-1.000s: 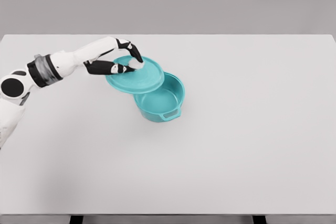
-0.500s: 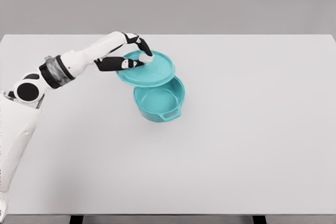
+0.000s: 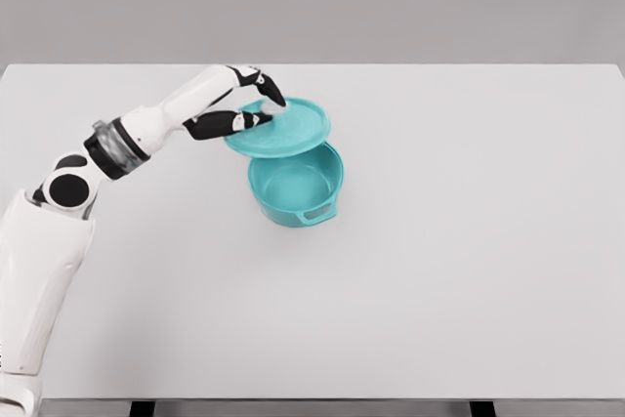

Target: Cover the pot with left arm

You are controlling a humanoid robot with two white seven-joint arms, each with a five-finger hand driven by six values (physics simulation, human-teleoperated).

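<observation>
A teal pot (image 3: 296,187) stands open on the white table (image 3: 469,241), its handle facing the front. A teal lid (image 3: 283,128) hovers above the pot's far left rim, tilted and covering part of the opening. My left hand (image 3: 256,106) is shut on the lid's white knob, with the arm reaching in from the lower left. The right arm is out of view.
My left hand has carried the lid to the right and a little higher, from left of the pot to over its far rim. The pot has not moved.
</observation>
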